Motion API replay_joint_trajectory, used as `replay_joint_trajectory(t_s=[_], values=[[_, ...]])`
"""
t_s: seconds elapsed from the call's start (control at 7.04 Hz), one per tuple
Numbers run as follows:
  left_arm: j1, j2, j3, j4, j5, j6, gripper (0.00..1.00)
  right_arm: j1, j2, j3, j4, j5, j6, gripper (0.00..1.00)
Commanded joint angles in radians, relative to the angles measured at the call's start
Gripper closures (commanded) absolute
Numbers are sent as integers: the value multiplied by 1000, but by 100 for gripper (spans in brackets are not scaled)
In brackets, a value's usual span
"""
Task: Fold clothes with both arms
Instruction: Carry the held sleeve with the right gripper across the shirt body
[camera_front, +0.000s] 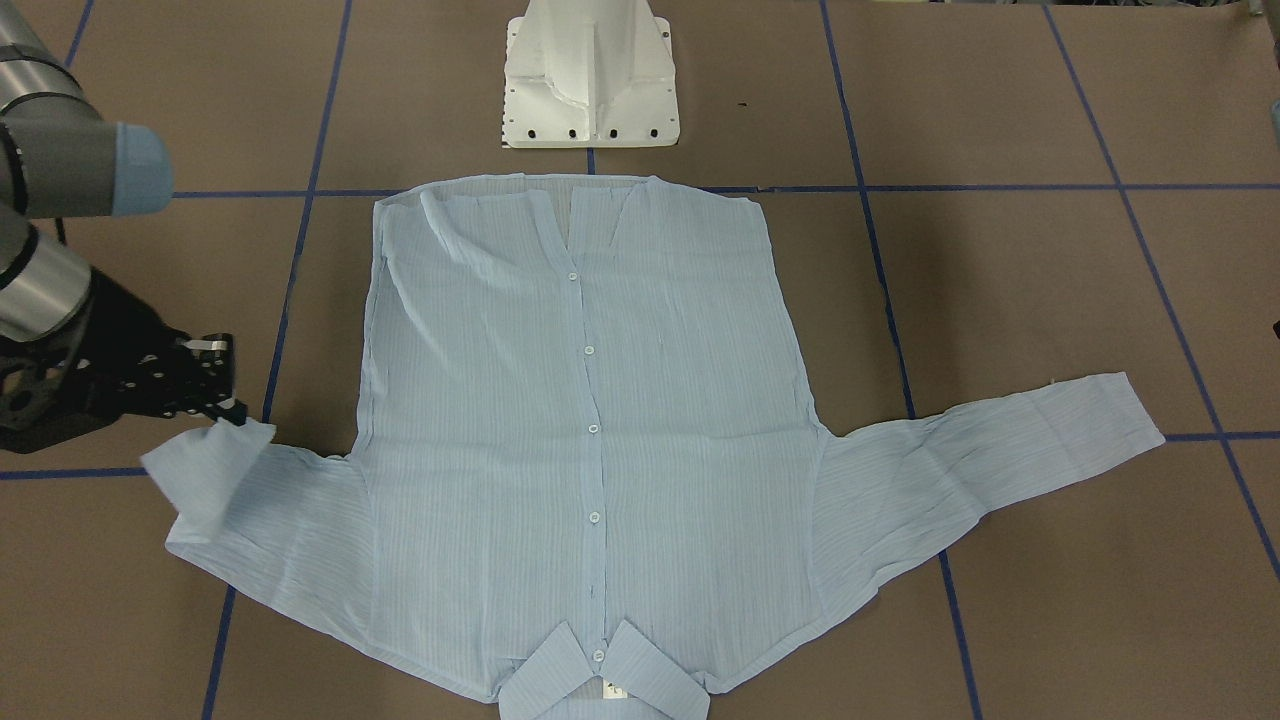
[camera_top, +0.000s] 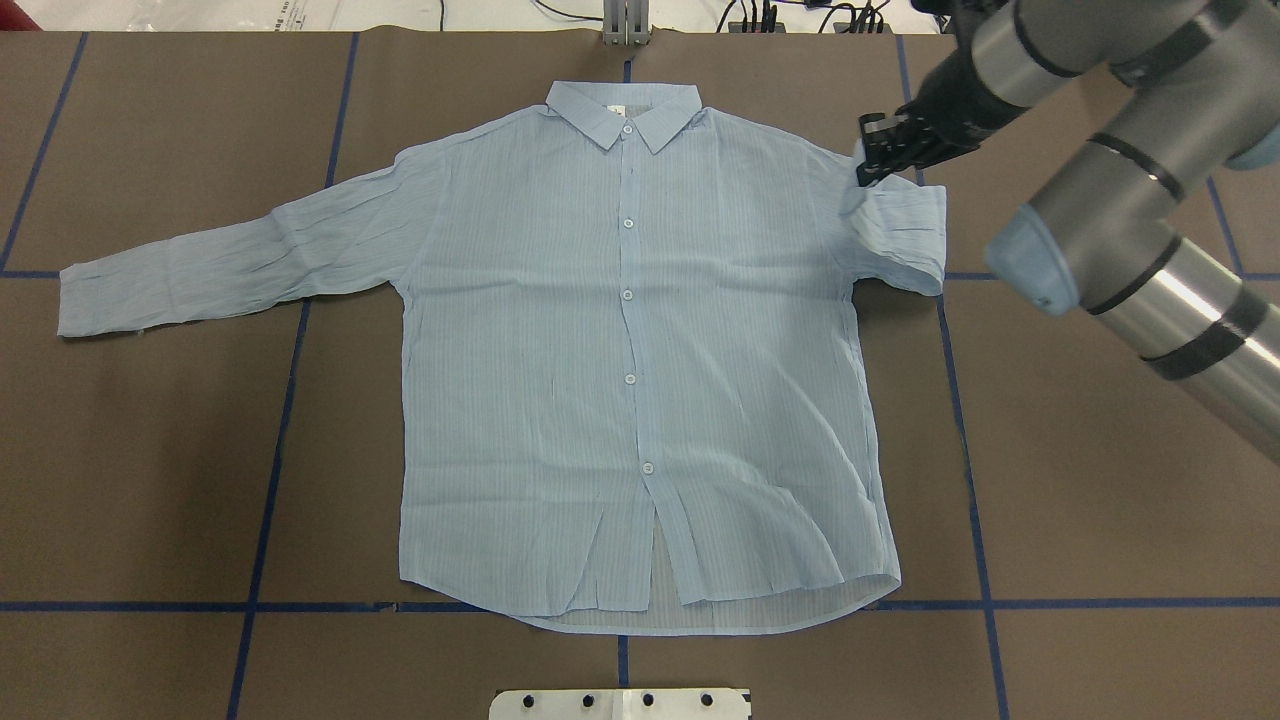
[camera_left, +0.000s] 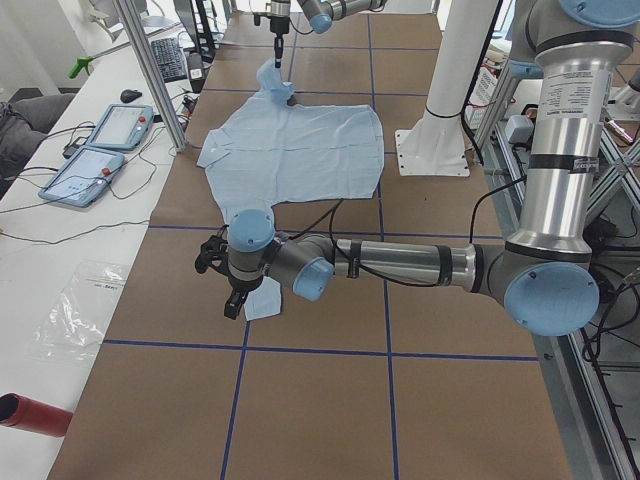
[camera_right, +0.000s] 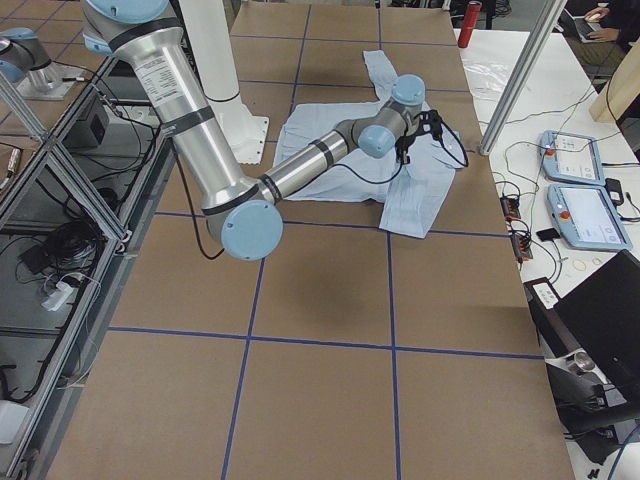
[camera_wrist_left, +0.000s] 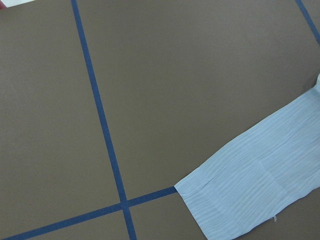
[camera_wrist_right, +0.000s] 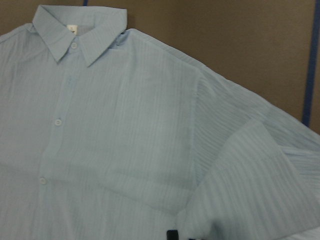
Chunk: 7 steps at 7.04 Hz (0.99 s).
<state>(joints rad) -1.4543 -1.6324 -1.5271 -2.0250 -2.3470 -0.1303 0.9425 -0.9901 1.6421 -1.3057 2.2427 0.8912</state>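
- Across from the robot (front-facing view): a thin, crinkly, fine-striped light blue shirt lies flat on the brown paper table. Its buttoned front faces up, with the collar at the near edge and the hem by the white pedestal. Blue tape lines grid the table. The right gripper is pinched on one sleeve's cuff, which is raised and curled back over its own sleeve.
- Overhead: the right arm reaches in from the right, bent at the elbow, wrist angled down to the doubled-over cuff beside the shoulder. The other sleeve is spread straight out.
- Left side view: the left arm has its forearm nearly level, low over the table. The left gripper points down over the spread sleeve's end (pincer apart or together: cannot tell).
- Right side view: the right arm is stretched out across the shirt body.
- Left wrist: squared sleeve end on bare paper; no fingers in shot.
- Right wrist: collar, buttons and ribbed folds, close and soft-focus. A black fingertip sits at the bottom edge under the cloth.
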Motion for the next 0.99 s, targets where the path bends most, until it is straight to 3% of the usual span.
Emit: replay_joint_trajectory(t_s=[0.0, 0.14, 0.28, 0.71, 0.85], values=[[0, -4, 33, -1, 2, 1, 0, -184, 242, -115, -26, -206, 197, 100], [0, -4, 57, -26, 2, 1, 0, -235, 407, -293, -23, -262, 242, 100], [0, -4, 102, -75, 2, -2, 0, -285, 500, -429, -12, -338, 248, 100], [0, -20, 162, -121, 0, -8, 0, -327, 530, -539, -3, -402, 236, 100], [0, -21, 162, -121, 0, -8, 0, -349, 560, -635, 72, -413, 236, 100]])
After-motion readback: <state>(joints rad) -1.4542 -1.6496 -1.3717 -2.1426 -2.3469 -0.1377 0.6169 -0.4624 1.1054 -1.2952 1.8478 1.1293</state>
